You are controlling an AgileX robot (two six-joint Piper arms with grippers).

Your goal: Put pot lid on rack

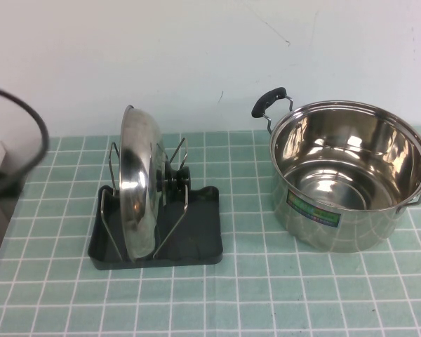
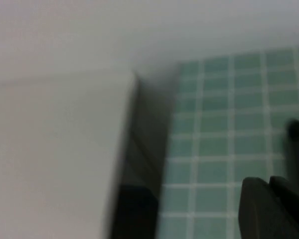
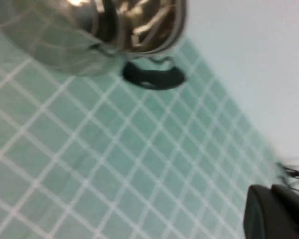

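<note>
Pot lid point(image 1: 139, 184) upright in rack point(image 1: 196, 235); L gripper point(image 2: 276, 206), R gripper point(image 3: 279, 211) away (both shut).

The left hand point(image 2: 274, 206) shows only as a dark bit at the edge of the left wrist view, well above the counter point(image 2: 214, 124). Its fingers are shut. In the high view, a dark curved part of the left arm point(image 1: 14, 140) sits at the far left edge, away from the middle.

The right hand point(image 3: 276, 211) also shows only as a dark bit in the corner of the right wrist view, above the counter. The high view does not show the right arm.
</note>
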